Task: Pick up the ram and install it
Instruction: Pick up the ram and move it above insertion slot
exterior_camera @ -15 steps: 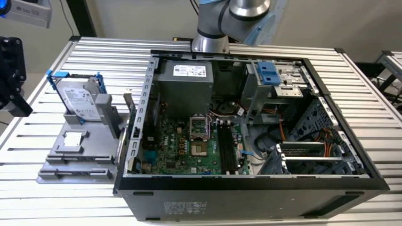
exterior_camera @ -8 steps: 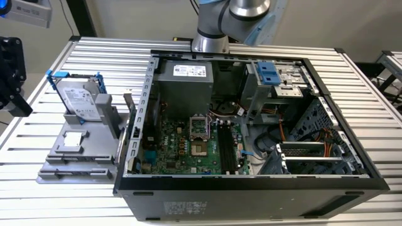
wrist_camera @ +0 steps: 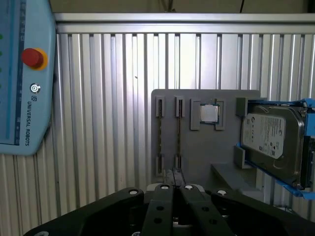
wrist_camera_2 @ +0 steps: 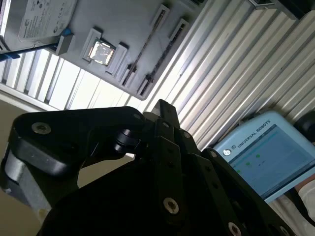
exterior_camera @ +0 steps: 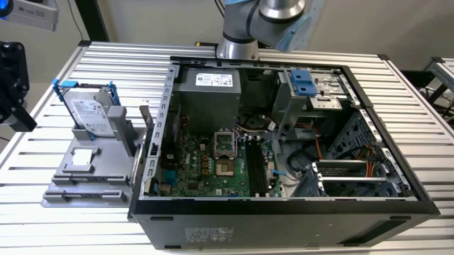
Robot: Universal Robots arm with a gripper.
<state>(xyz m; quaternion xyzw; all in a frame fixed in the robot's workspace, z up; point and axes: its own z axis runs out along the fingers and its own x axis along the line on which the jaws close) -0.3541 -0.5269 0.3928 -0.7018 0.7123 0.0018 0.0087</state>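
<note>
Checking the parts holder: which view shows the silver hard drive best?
The first wrist view: the hard drive faces the camera, almost whole. The exterior view shows it propped on the grey holder; the second wrist view catches a corner.

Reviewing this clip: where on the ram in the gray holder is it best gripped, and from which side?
Probably across its two flat faces near mid-length, coming straight down from above the gray holder. The ram stands on edge in a slot, with clips at both short ends, so only its long upper edge looks free.
</note>
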